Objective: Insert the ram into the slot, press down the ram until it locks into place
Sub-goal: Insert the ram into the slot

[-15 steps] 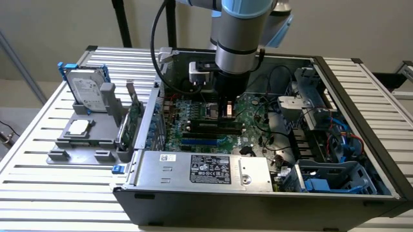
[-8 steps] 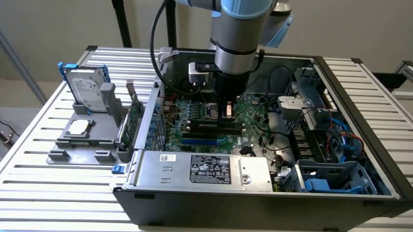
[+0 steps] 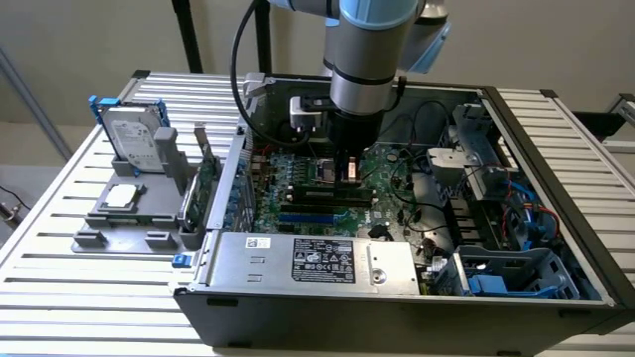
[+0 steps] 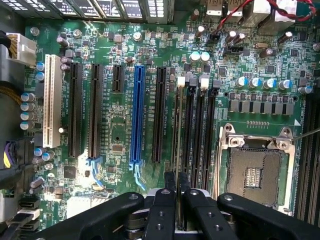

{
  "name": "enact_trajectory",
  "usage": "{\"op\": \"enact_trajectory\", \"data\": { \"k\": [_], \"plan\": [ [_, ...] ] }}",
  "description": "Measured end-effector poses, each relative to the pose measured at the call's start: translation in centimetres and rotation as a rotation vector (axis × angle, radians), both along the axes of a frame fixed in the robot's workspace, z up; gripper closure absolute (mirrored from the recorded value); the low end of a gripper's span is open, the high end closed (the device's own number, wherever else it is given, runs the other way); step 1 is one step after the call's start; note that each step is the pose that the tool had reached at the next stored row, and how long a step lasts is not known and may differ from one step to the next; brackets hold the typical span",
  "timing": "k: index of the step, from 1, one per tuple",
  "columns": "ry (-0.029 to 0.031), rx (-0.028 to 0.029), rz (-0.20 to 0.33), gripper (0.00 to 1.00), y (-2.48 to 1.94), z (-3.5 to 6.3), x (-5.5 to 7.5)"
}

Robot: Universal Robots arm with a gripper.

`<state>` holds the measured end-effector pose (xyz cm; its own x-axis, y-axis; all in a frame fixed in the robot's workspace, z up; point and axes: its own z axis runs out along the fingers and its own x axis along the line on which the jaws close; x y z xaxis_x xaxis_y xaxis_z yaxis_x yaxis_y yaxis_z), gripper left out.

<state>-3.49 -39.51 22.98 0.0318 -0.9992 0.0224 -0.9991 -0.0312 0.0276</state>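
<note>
An open computer case point(image 3: 552, 160) is seen from above. The arm's gripper point(image 3: 347, 175) reaches down to the green motherboard point(image 3: 290, 214) near the case's middle, at 12 o'clock from the grey power supply box point(image 3: 315, 260) in the exterior view. In the wrist view, two black fingers point(image 4: 169, 186) pinch the ram point(image 4: 179, 131). It shows edge-on as a thin pale line along the slot point(image 4: 176, 115) nearest the blue socket point(image 4: 136, 117). It seems partly seated, though that is hard to tell.

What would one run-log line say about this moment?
gripper: shut on thin flat ram stick, seen edge-on | place: lined up along long narrow black plastic slot on large green motherboard | locked: cannot tell
</note>
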Motion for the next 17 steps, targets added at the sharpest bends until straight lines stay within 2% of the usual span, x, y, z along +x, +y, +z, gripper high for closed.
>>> {"op": "enact_trajectory", "data": {
  "k": [10, 17],
  "plan": [
    [-0.0002, -0.0032, 0.000, 0.87, 0.01, -0.13, 0.00],
    [-0.0003, -0.0033, 0.000, 0.87, 0.08, -0.18, 0.00]
  ]
}}
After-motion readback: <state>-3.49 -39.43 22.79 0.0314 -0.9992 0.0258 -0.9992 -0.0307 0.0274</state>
